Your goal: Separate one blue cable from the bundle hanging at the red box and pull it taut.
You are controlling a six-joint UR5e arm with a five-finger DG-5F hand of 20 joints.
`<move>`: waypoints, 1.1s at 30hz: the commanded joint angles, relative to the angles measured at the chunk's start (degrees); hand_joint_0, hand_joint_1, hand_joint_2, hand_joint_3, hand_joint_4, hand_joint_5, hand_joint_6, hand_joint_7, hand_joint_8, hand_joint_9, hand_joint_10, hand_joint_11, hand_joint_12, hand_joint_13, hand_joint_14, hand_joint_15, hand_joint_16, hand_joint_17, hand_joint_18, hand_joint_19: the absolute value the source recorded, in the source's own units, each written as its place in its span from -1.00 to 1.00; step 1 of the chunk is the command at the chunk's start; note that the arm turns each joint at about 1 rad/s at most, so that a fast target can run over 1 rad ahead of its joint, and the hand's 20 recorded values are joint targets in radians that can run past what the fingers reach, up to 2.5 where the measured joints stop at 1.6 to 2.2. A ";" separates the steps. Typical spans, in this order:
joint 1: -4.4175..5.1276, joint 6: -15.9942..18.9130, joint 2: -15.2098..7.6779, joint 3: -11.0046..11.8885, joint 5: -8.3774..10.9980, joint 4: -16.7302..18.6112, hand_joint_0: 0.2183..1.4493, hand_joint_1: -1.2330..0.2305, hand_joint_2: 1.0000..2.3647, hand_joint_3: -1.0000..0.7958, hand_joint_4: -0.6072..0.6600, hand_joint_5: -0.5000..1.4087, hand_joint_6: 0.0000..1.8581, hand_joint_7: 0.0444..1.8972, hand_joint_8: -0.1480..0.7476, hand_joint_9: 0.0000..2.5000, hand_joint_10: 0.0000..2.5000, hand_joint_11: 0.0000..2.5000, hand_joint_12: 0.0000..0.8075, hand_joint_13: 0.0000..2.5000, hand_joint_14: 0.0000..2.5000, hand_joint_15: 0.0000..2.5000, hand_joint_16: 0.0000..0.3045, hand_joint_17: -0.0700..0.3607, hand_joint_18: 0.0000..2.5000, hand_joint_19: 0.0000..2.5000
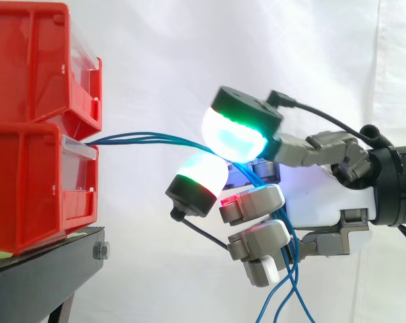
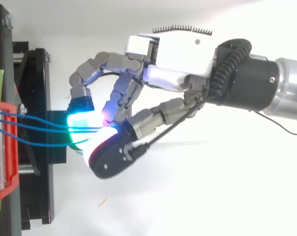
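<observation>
Blue cables [image 1: 149, 139] run out of the gap between two stacked red bins [image 1: 42, 128] and stretch right toward my hand [image 1: 324, 195]. From above, three blue strands [image 2: 35, 129] leave the red bin [image 2: 3, 147] and converge at my glowing fingertips [image 2: 87, 120]. The hand's fingers are curled and the cables pass between a green-lit pad [image 1: 236, 131] above and another pad [image 1: 199, 178] below. Behind the pads the strands drop through the curled fingers and hang loose below the hand [image 1: 283, 296]. I cannot tell whether one strand or several are pinched.
The bins rest on a black stand [image 1: 48, 269] at the left, with its frame [image 2: 35, 98] showing from above. A white curtain forms the backdrop. The arm's wrist [image 2: 266, 86] comes in from the right.
</observation>
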 commanded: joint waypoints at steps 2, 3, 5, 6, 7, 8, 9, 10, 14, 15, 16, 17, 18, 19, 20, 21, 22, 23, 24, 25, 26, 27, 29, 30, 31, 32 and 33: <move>-0.08 0.00 0.00 0.05 0.00 -0.04 -0.57 -0.46 -1.00 -0.44 0.00 -0.63 -0.02 0.10 -0.05 -0.06 -0.81 0.21 -0.06 -0.05 -0.99 0.15 -0.65 -0.12 -0.20 -0.33; 0.01 0.00 0.00 -0.04 0.00 0.05 -0.57 -0.45 -1.00 -0.44 0.00 -0.63 -0.02 0.11 -0.05 -0.06 -0.82 0.20 -0.06 -0.05 -0.99 0.15 -0.65 -0.12 -0.20 -0.34; 0.01 0.00 0.00 -0.04 0.00 0.05 -0.57 -0.38 -1.00 -0.44 0.00 -0.62 -0.03 0.13 -0.05 -0.04 -0.83 0.20 -0.07 -0.04 -0.99 0.15 -0.65 -0.12 -0.20 -0.33; 0.01 0.00 0.00 -0.04 0.00 0.05 -0.57 -0.32 -1.00 -0.44 0.00 -0.62 -0.03 0.12 -0.06 -0.04 -0.84 0.21 -0.05 -0.04 -0.99 0.15 -0.65 -0.12 -0.19 -0.33; 0.01 0.00 0.00 -0.04 0.00 0.05 -0.57 -0.30 -1.00 -0.44 0.00 -0.62 -0.03 0.12 -0.06 -0.04 -0.83 0.21 -0.07 -0.04 -0.99 0.15 -0.65 -0.12 -0.19 -0.33; 0.01 0.00 0.00 -0.04 0.00 0.05 -0.58 -0.25 -1.00 -0.44 0.00 -0.62 -0.03 0.11 -0.05 -0.04 -0.82 0.21 -0.04 -0.04 -0.99 0.15 -0.65 -0.11 -0.19 -0.33; 0.01 0.00 0.09 -0.13 0.00 0.14 -0.57 -0.21 -1.00 -0.44 -0.01 -0.62 -0.03 0.11 -0.05 -0.03 -0.83 0.20 -0.06 -0.04 -0.99 0.14 -0.65 -0.11 -0.19 -0.32; 0.01 0.00 0.00 -0.22 0.00 0.14 -0.58 -0.19 -1.00 -0.44 0.00 -0.62 -0.03 0.11 -0.05 -0.03 -0.84 0.21 -0.06 -0.04 -0.99 0.15 -0.65 -0.11 -0.19 -0.33; 0.01 0.00 0.00 -0.22 0.09 0.40 -0.57 -0.17 -1.00 -0.44 -0.01 -0.62 -0.03 0.11 -0.07 -0.02 -0.85 0.21 -0.07 -0.04 -0.99 0.14 -0.65 -0.11 -0.19 -0.33; 0.01 0.00 0.00 -0.22 0.09 0.40 -0.57 -0.15 -1.00 -0.44 -0.01 -0.62 -0.03 0.10 -0.07 -0.02 -0.86 0.22 -0.07 -0.04 -0.99 0.14 -0.65 -0.12 -0.19 -0.32; 0.01 0.00 0.00 -0.22 0.09 0.40 -0.55 -0.13 -1.00 -0.44 -0.01 -0.62 -0.03 0.12 -0.07 -0.02 -0.88 0.24 -0.08 -0.04 -0.99 0.15 -0.66 -0.13 -0.20 -0.32; 0.01 0.00 0.00 -0.22 0.09 0.40 -0.47 -0.08 -1.00 -0.44 -0.04 -0.62 -0.04 0.15 -0.12 0.00 -0.96 0.29 -0.14 -0.05 -0.99 0.15 -0.68 -0.16 -0.22 -0.30; 0.01 0.00 0.00 -0.22 0.09 0.40 -0.43 -0.05 -1.00 -0.44 -0.08 -0.62 -0.04 0.17 -0.15 0.01 -0.99 0.32 -0.19 -0.06 -0.99 0.16 -0.69 -0.18 -0.22 -0.29; 0.01 0.00 0.00 -0.22 0.09 0.40 -0.38 -0.11 -1.00 -0.44 -0.13 -0.63 -0.04 0.17 -0.16 0.02 -1.00 0.33 -0.20 -0.06 -0.99 0.17 -0.69 -0.19 -0.23 -0.28; 0.01 0.00 0.00 -0.22 0.09 0.40 -0.37 -0.15 -1.00 -0.44 -0.13 -0.63 -0.03 0.17 -0.18 0.01 -1.00 0.35 -0.19 -0.06 -0.99 0.17 -0.69 -0.19 -0.23 -0.28; 0.01 0.00 0.00 -0.22 0.09 0.40 -0.37 -0.22 -0.99 -0.36 -0.12 -0.63 -0.03 0.16 -0.17 0.02 -1.00 0.34 -0.20 -0.06 -0.99 0.17 -0.69 -0.18 -0.23 -0.28; 0.09 0.00 0.00 -0.22 0.09 0.40 -0.37 -0.27 -0.99 -0.28 -0.11 -0.64 -0.02 0.14 -0.15 0.01 -0.94 0.30 -0.16 -0.04 -0.99 0.16 -0.67 -0.15 -0.21 -0.29; 0.09 0.00 0.00 -0.22 0.09 0.40 -0.37 -0.29 -0.99 -0.25 -0.12 -0.64 -0.02 0.14 -0.12 0.01 -0.92 0.29 -0.13 -0.04 -0.99 0.15 -0.67 -0.14 -0.21 -0.29; 0.01 0.00 0.00 -0.22 0.09 0.40 -0.36 -0.32 -0.99 -0.22 -0.12 -0.64 -0.02 0.14 -0.12 0.01 -0.90 0.26 -0.11 -0.03 -0.99 0.15 -0.66 -0.13 -0.20 -0.30; 0.01 0.00 0.00 -0.22 0.09 0.40 -0.35 -0.34 -0.98 -0.19 -0.13 -0.64 -0.02 0.15 -0.13 0.01 -0.91 0.28 -0.13 -0.04 -0.99 0.15 -0.66 -0.14 -0.20 -0.30; 0.01 0.00 0.00 -0.22 0.09 0.40 -0.35 -0.36 -0.98 -0.16 -0.13 -0.64 -0.02 0.19 -0.14 0.01 -0.91 0.29 -0.14 -0.04 -0.99 0.15 -0.67 -0.14 -0.21 -0.29; 0.09 0.00 0.00 -0.22 0.09 0.40 -0.33 -0.38 -0.98 -0.16 -0.14 -0.64 -0.02 0.20 -0.14 0.01 -0.91 0.27 -0.14 -0.04 -0.99 0.16 -0.67 -0.14 -0.21 -0.30; 0.01 0.00 0.00 -0.22 0.09 0.40 -0.26 -0.47 -0.98 -0.22 -0.19 -0.65 -0.01 0.22 -0.18 -0.01 -0.97 0.33 -0.19 -0.05 -0.99 0.16 -0.69 -0.18 -0.23 -0.30; 0.09 0.00 0.00 -0.31 0.09 0.40 -0.19 -0.52 -0.99 -0.30 -0.22 -0.65 -0.01 0.23 -0.17 -0.02 -0.97 0.32 -0.19 -0.05 -0.99 0.15 -0.68 -0.17 -0.23 -0.31; 0.01 0.00 0.00 -0.31 0.09 0.40 -0.16 -0.50 -1.00 -0.39 -0.24 -0.65 0.00 0.19 -0.19 -0.03 -0.97 0.32 -0.20 -0.06 -0.98 0.14 -0.68 -0.17 -0.23 -0.33; 0.01 0.00 0.00 -0.31 0.09 0.40 -0.15 -0.51 -1.00 -0.44 -0.25 -0.65 0.00 0.18 -0.19 -0.04 -0.98 0.31 -0.19 -0.06 -0.98 0.15 -0.69 -0.18 -0.24 -0.33; 0.01 0.00 0.00 -0.31 0.00 0.40 -0.14 -0.51 -1.00 -0.44 -0.27 -0.65 -0.01 0.16 -0.19 -0.04 -0.98 0.32 -0.19 -0.07 -0.98 0.14 -0.69 -0.18 -0.24 -0.34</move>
